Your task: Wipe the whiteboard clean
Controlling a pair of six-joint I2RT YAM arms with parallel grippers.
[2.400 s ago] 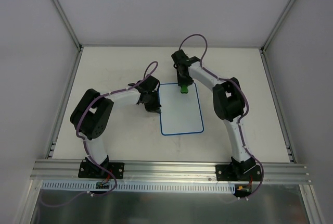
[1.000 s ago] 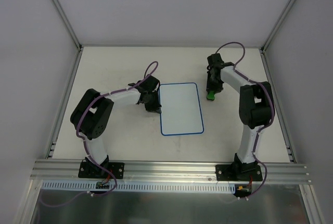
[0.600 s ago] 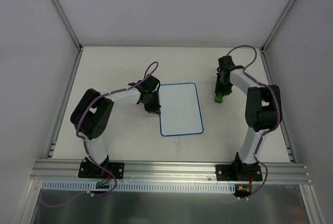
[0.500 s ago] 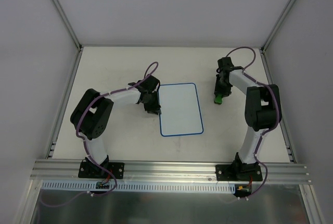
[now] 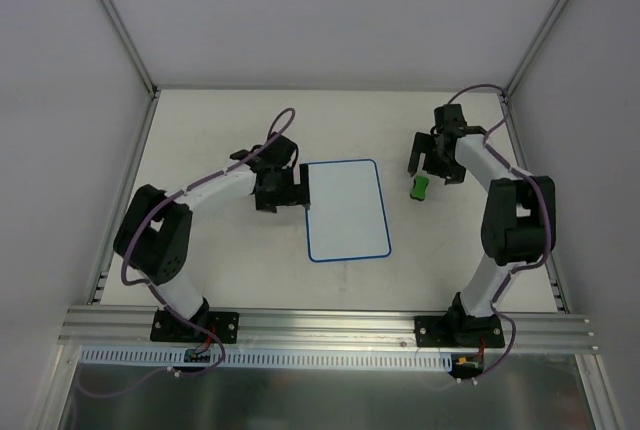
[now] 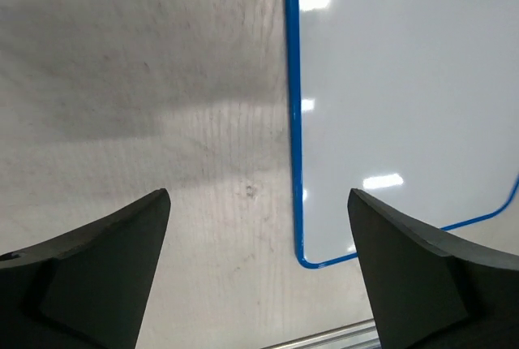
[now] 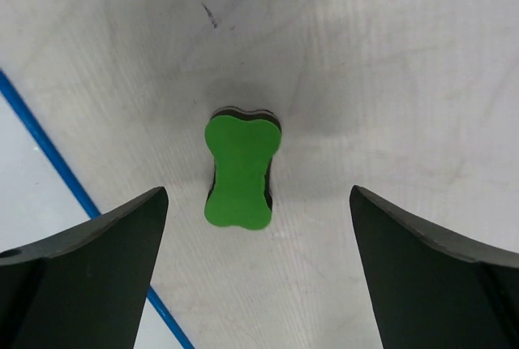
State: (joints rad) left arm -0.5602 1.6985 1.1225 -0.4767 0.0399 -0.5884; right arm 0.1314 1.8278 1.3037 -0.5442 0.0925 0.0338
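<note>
The whiteboard (image 5: 347, 210) lies flat mid-table, white with a thin blue rim and no marks that I can see. Its left edge and a rounded corner show in the left wrist view (image 6: 405, 97). My left gripper (image 5: 284, 191) (image 6: 258, 203) stands open just left of that edge, with nothing between its fingers. A small green bone-shaped block (image 5: 419, 188) (image 7: 241, 172) lies on the table right of the board. My right gripper (image 5: 435, 162) (image 7: 258, 199) hangs open above it without touching it. A strip of the whiteboard (image 7: 24, 178) shows at the lower left of the right wrist view.
White walls with slanted metal posts (image 5: 120, 25) enclose the table on three sides. An aluminium rail (image 5: 320, 325) carrying both arm bases runs along the near edge.
My right gripper carried the green block off the board to the right, set it down and opened. My left gripper opened beside the board's left edge, and its arm shifted.
</note>
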